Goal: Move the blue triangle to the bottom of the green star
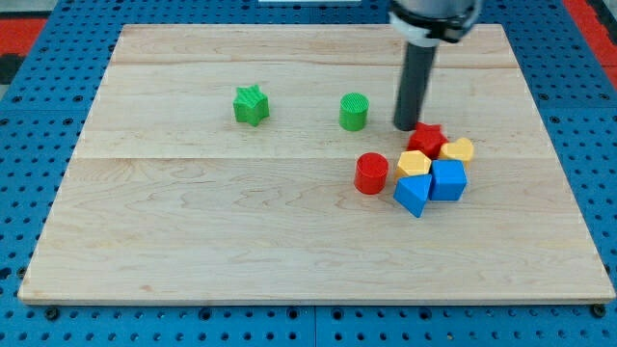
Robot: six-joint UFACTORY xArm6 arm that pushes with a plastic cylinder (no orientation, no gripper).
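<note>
The wooden board fills most of the view. I carry no jaws at all, so nothing is clenched or grasped; I have only a dark rod, and my tip rests on the board at about 2 o'clock of centre, just beside the red star at its 10 o'clock.

A tight cluster sits at 3 o'clock of the board: blue cube, yellow block, a second yellow block, and the blue triangle at the cluster's 7 o'clock, touching its neighbours. A red cylinder stands just at its 10 o'clock.

The triangle looks light, rigid and smooth, likely to slide easily yet pivot if pushed off-centre; I would press a flat face, from its 4 o'clock. Its sharp edge seems to point toward 6 o'clock; no clear long axis.

The green star lies well apart at 10 o'clock, the green cylinder between.
</note>
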